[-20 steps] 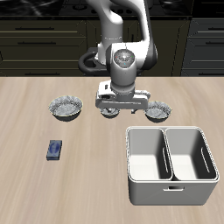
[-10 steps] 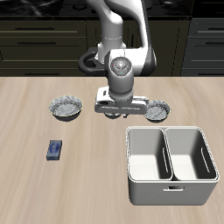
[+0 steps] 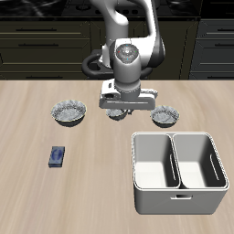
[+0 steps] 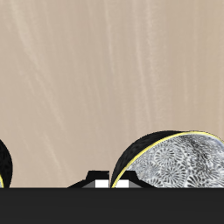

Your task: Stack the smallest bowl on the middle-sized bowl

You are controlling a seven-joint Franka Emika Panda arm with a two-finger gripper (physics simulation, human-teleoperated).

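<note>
The smallest bowl (image 3: pixel 116 113) sits under my gripper (image 3: pixel 122 106), between the two wider bowls. In the wrist view it (image 4: pixel 175 162) is close up, speckled inside and dark outside, with its rim at my gripper (image 4: pixel 113 182). The fingers stand close together on that rim; the gripper is shut on the bowl, low over the table. The middle-sized bowl (image 3: pixel 165 115) stands on the table beside it, apart from it; its dark edge (image 4: pixel 2 166) just shows in the wrist view.
The largest matching bowl (image 3: pixel 69 112) stands on the other side of the gripper. A white two-compartment caddy (image 3: pixel 178 171) is near the table's front edge. A small blue box (image 3: pixel 58 156) lies in front of the largest bowl.
The hand has shifted slightly up and back in the exterior view over the last second. The smallest bowl stays beneath it, barely displaced. The other bowls have not moved.
</note>
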